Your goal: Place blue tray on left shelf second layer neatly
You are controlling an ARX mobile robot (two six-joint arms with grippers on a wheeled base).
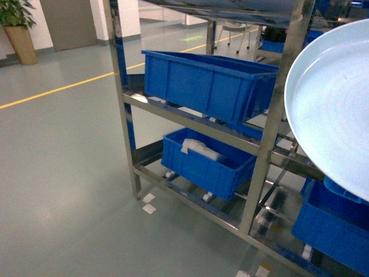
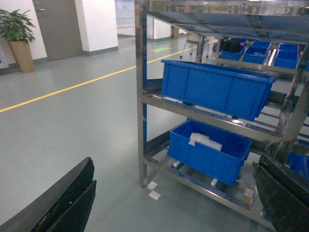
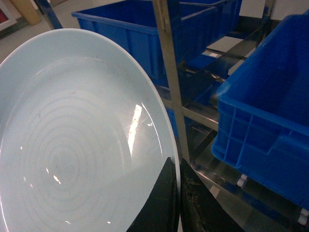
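Observation:
The pale blue tray (image 1: 334,104) is held up tilted at the right of the head view, in front of the steel rack's right bay. In the right wrist view the blue tray (image 3: 72,145) fills the left side, and my right gripper (image 3: 177,169) is shut on its rim, one finger on each face. The left shelf (image 1: 202,124) is a shiny steel rack; its middle tier (image 2: 212,116) carries a deep blue crate (image 2: 217,87). My left gripper (image 2: 174,203) is open and holds nothing, facing the rack from a distance, with floor and part of the rack showing between its fingers (image 2: 63,203).
A lower blue crate (image 1: 204,158) with a white item inside sits on the bottom tier. Another blue crate (image 3: 270,111) stands close to the tray's right. White tape marks (image 1: 149,203) lie by the rack's leg. A yellow floor line (image 1: 57,89) and a potted plant (image 1: 17,32) are at the far left.

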